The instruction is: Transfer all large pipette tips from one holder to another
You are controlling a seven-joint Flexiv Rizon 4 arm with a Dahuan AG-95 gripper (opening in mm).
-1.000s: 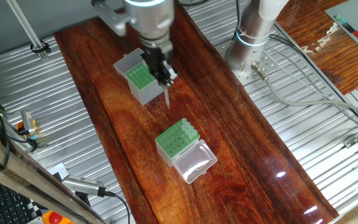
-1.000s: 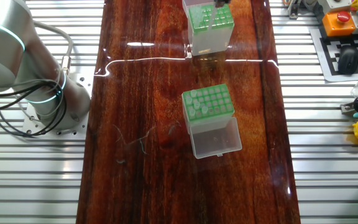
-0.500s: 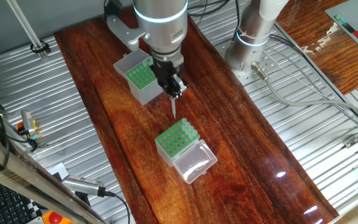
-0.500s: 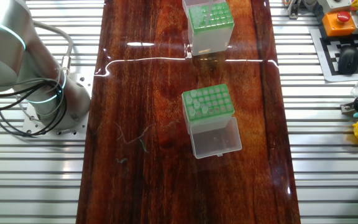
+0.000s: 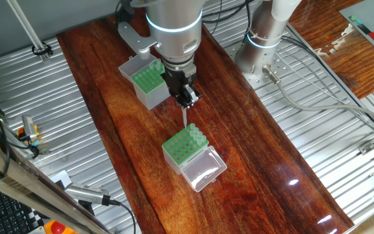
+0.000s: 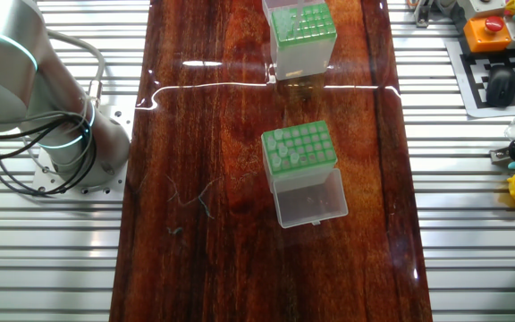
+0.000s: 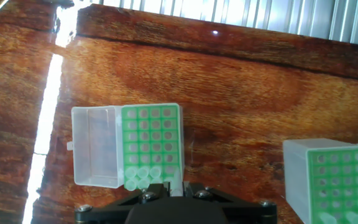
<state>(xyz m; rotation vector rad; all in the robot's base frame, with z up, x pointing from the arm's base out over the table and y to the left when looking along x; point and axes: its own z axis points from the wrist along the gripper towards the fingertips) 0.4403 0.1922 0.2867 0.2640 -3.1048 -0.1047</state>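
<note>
My gripper (image 5: 188, 99) is shut on a large pipette tip (image 5: 185, 117) that hangs point-down, just above the far edge of the shorter box (image 5: 184, 147). That box has a green hole plate and an open clear lid (image 5: 204, 170). Several tips (image 5: 197, 136) stand along one edge of the plate. In the hand view, the held tip (image 7: 177, 185) shows between the gripper (image 7: 176, 188) fingers, beside the filled row (image 7: 143, 177) of the shorter box (image 7: 151, 138). The taller grey-sided holder (image 5: 146, 80) stands behind the gripper, apart from it. The other fixed view shows both boxes but not the gripper.
The robot base (image 5: 263, 40) stands at the back right beside the wooden table (image 5: 252, 149). Ribbed metal surfaces flank the wood on both sides. The taller holder (image 6: 301, 38) and the shorter box (image 6: 299, 150) sit in line, roughly a box length apart.
The gripper has carried the tip away from the taller holder and toward the shorter box, ending just above that box's far edge. The boxes have not moved.
</note>
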